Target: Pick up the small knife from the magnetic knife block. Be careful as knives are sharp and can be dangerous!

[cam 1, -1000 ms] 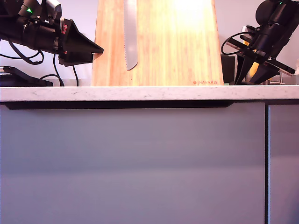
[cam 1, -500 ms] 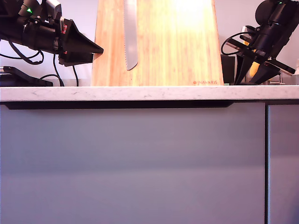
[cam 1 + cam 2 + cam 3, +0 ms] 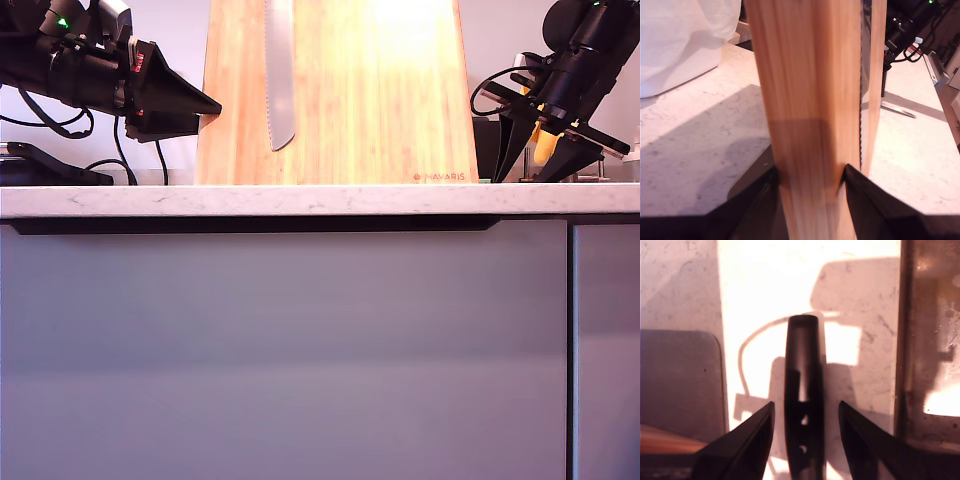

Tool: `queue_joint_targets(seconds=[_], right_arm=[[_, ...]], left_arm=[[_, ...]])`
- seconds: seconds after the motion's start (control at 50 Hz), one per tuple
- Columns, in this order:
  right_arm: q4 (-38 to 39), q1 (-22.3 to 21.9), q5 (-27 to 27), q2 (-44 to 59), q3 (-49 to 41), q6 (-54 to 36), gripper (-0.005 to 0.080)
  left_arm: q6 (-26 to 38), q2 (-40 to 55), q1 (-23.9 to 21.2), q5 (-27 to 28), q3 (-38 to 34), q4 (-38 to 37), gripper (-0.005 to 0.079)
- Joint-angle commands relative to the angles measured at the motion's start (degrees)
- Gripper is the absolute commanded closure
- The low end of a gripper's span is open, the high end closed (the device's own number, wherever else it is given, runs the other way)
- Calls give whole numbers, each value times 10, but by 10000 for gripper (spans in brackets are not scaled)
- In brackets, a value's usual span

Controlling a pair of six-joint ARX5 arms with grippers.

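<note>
The magnetic knife block [image 3: 380, 100] stands upright mid-counter, a tan bamboo slab with a long serrated bread knife [image 3: 279, 80] stuck to its face. My first gripper [image 3: 205, 110] is at the block's edge on the exterior view's left. In the first wrist view its jaws clamp both faces of the block [image 3: 805, 100]. The small knife's silver blade tip [image 3: 899, 110] lies on the counter beyond the block. My second gripper [image 3: 525, 178] points down at the exterior view's right, open. A black riveted handle [image 3: 803, 365] sits between its fingers with a gap on each side.
The white marble counter [image 3: 300, 200] ends at a front edge above grey cabinet fronts. A white bag [image 3: 680, 40] sits behind the block. A dark mat [image 3: 680, 380] and a metal strip [image 3: 930, 340] flank my second gripper. Cables and a black base [image 3: 50, 165] lie at the exterior view's left.
My second gripper has risen slightly off the counter and tilted. My first gripper and the block have stayed still.
</note>
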Motion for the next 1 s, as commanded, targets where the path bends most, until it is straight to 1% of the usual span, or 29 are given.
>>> queue_joint_targets(seconds=[0.0, 0.44, 0.76, 0.86, 0.94, 0.98], right_arm=[[-5, -1, 5, 13, -4, 0, 382], [-3, -1, 4, -19, -4, 0, 382], [-6, -1, 5, -65, -4, -3, 385], [-13, -1, 5, -83, -4, -3, 426], [-16, -1, 5, -98, -4, -3, 491], [-19, -1, 5, -105, -4, -3, 541]], left_arm=[[-2, 14, -36, -5, 4, 8, 762], [-2, 14, -36, -5, 4, 4, 762], [-2, 14, -36, -5, 4, 4, 762], [-2, 14, -36, -5, 4, 4, 762], [-2, 14, -36, -5, 4, 4, 762], [-2, 14, -36, -5, 4, 4, 762]])
